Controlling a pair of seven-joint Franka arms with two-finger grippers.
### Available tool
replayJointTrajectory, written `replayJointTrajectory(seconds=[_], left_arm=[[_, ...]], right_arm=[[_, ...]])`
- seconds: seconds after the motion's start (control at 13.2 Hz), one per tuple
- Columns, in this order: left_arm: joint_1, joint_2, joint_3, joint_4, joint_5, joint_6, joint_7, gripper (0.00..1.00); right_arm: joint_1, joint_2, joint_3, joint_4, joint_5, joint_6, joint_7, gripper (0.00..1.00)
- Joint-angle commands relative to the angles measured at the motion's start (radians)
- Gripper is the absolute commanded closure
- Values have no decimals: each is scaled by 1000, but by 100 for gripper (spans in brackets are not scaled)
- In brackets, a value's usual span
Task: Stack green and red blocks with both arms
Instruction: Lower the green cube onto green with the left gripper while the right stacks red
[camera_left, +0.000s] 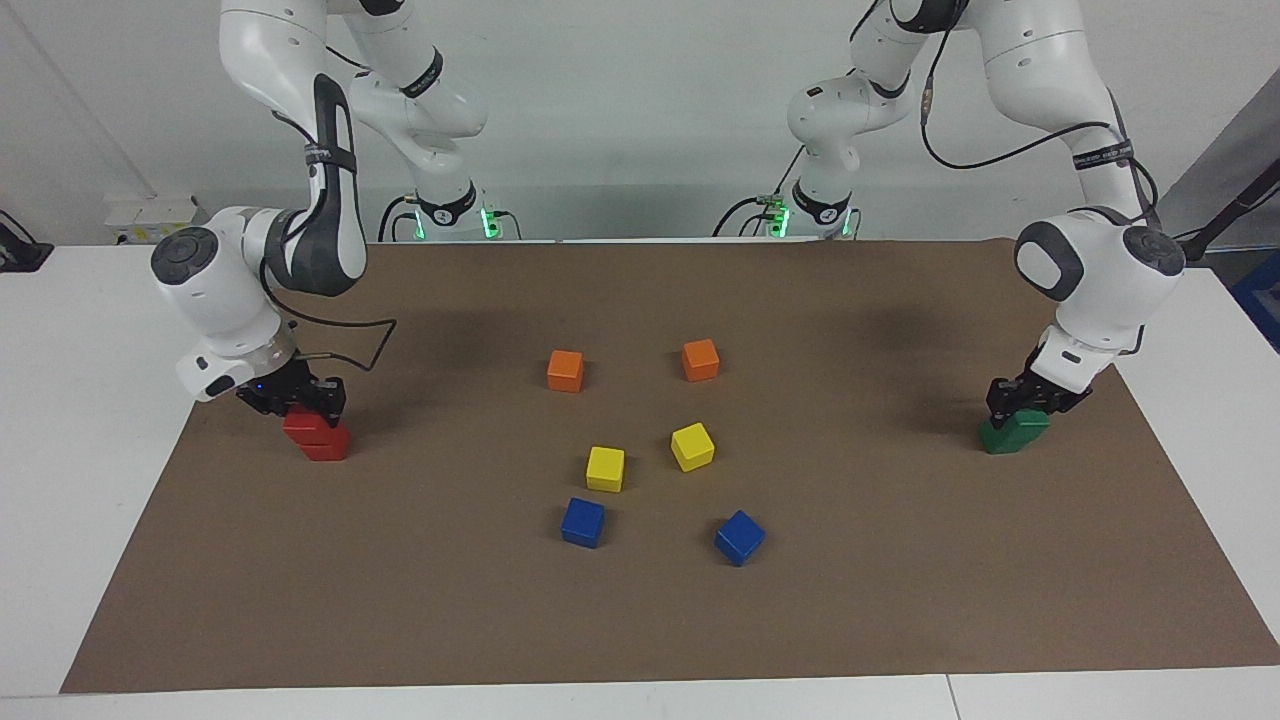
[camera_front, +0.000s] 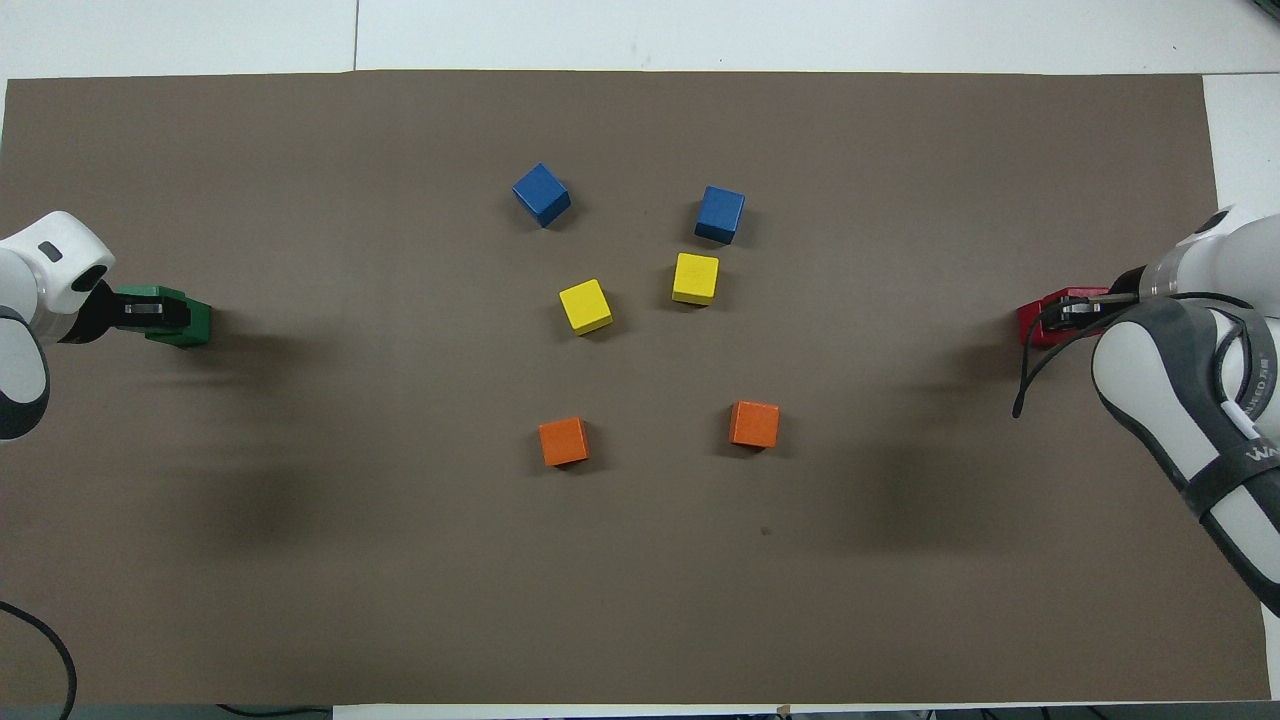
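My right gripper (camera_left: 305, 398) is shut on a red block (camera_left: 300, 424) and holds it on or just above the second red block (camera_left: 328, 445), near the right arm's end of the mat. I cannot tell whether the two touch. In the overhead view the red blocks (camera_front: 1035, 325) overlap under this gripper (camera_front: 1078, 308). My left gripper (camera_left: 1020, 396) is shut on a green block (camera_left: 1028, 424), partly over the second green block (camera_left: 993, 440) at the left arm's end. The overhead view shows the green blocks (camera_front: 188, 322) under this gripper (camera_front: 150, 310).
In the middle of the brown mat (camera_left: 900, 600) lie two orange cubes (camera_left: 565, 370) (camera_left: 700, 359), two yellow cubes (camera_left: 605, 468) (camera_left: 692, 446) and two blue cubes (camera_left: 583, 522) (camera_left: 739, 537), each lying apart from the others. White table borders the mat.
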Motion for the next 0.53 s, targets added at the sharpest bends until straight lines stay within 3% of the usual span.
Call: replayJointTrajectory(seconds=[0.0, 0.08, 0.15, 0.23, 0.3, 0.45], left_arm=[[9, -16, -4, -28, -18, 26, 34, 88], [8, -16, -4, -28, -18, 26, 34, 78], [8, -16, -4, -26, -18, 26, 34, 51], [8, -16, -4, -26, -18, 26, 36, 11], [9, -16, -4, -25, -18, 25, 36, 0], [9, -16, -4, -22, -18, 19, 35, 0]], right_arm=[[-20, -37, 15, -49, -3, 32, -20, 100], [-20, -39, 15, -61, -3, 47, -21, 100], [-20, -39, 15, -67, -3, 61, -21, 100], [-18, -39, 15, -69, -3, 64, -20, 100], [-18, -39, 15, -70, -3, 66, -19, 100], [-20, -40, 15, -70, -3, 66, -19, 100]])
